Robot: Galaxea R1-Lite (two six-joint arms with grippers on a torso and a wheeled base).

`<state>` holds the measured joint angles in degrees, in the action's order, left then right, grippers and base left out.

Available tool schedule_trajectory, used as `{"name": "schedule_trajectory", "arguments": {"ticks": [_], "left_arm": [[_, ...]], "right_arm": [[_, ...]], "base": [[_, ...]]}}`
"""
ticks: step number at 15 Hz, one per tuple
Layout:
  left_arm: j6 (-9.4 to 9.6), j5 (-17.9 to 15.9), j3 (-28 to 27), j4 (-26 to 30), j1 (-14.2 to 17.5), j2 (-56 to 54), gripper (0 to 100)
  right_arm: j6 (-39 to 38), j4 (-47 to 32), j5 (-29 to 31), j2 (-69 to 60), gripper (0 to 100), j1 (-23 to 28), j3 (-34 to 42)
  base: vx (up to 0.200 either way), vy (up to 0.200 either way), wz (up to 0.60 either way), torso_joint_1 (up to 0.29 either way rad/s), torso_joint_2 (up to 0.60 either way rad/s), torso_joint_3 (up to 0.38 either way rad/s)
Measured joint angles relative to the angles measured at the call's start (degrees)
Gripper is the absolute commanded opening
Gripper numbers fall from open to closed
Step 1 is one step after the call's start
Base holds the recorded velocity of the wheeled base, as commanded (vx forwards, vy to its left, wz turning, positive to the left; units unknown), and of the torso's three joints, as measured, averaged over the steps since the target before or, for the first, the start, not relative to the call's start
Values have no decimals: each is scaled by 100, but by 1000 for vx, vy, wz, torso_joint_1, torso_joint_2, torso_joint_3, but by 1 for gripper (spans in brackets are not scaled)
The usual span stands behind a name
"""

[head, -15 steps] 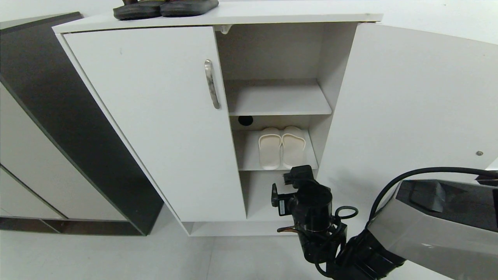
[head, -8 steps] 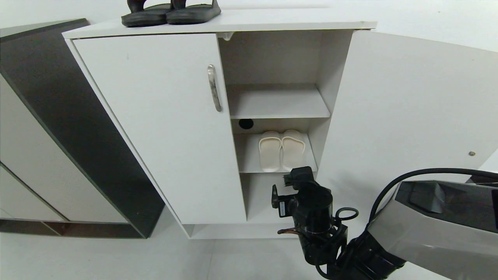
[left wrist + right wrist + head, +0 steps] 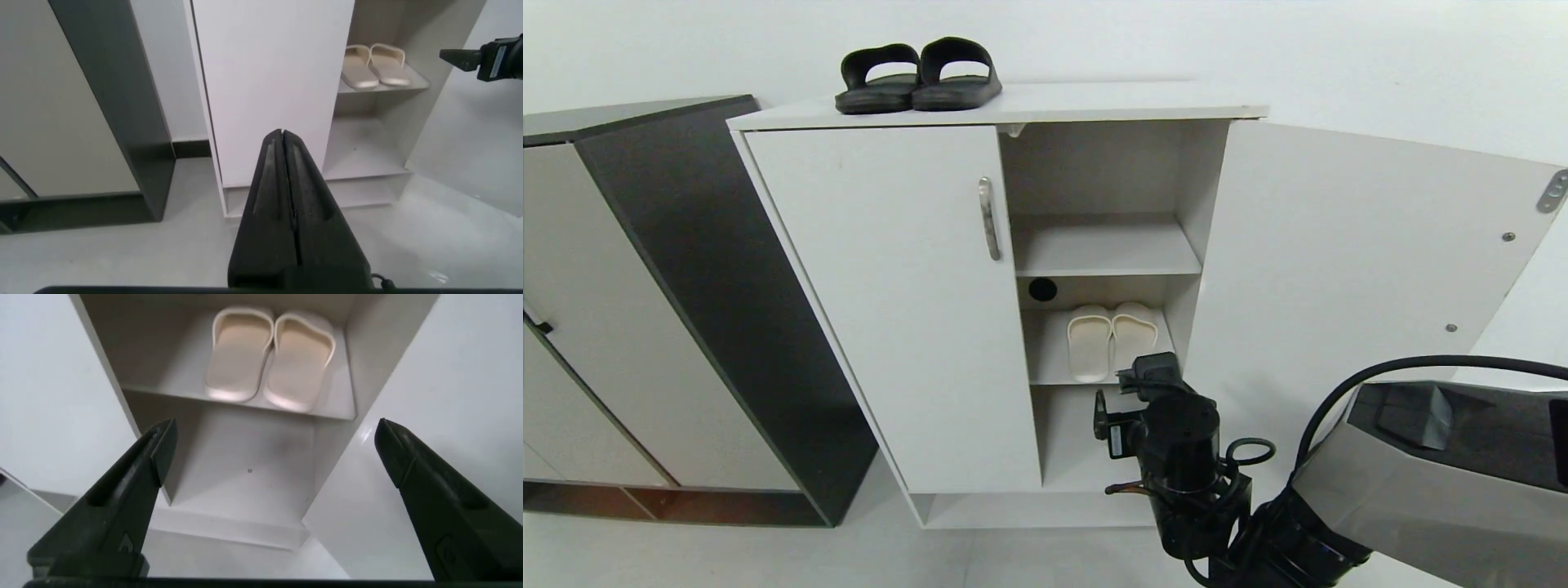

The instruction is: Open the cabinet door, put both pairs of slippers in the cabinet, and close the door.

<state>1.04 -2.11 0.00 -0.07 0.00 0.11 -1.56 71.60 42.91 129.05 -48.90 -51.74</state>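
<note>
The white cabinet [image 3: 1045,100] stands with its right door [image 3: 1339,261] swung wide and its left door [image 3: 890,310] closed. A cream pair of slippers [image 3: 1111,339] lies side by side on the middle shelf, toes inward; the pair [image 3: 270,355] is just beyond my right gripper [image 3: 275,429], which is open and empty in front of the lower compartment. A black pair of slippers [image 3: 919,77] rests on the cabinet top, above the closed door. My left gripper [image 3: 282,137] is shut with nothing in it, low and well back from the closed door.
A dark grey unit [image 3: 686,286] with pale doors stands to the left of the cabinet. The top shelf [image 3: 1103,245] and the bottom compartment [image 3: 245,482] hold nothing. The open door bounds the space on the right. Pale floor [image 3: 458,237] lies in front.
The head camera has tilted up and back, so the cabinet sits lower and smaller and the black slippers show whole. The slippers and doors have kept their places; the right arm has moved with the camera.
</note>
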Motion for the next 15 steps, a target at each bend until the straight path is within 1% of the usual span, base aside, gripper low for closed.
{"name": "schedule_trajectory", "arguments": {"ticks": [4,8,15], "left_arm": [[5,9,0,0,2,0,0],[2,11,0,0,0,0,0],[-6,11,0,0,0,0,0]], "right_arm": [[4,28,-2,35,100,22,37],[4,28,-29,55,100,105,76],[0,28,-38,63,100,98,108]], "base": [[0,0,0,2,0,133],[0,0,0,0,0,0],[0,0,0,0,0,0]]}}
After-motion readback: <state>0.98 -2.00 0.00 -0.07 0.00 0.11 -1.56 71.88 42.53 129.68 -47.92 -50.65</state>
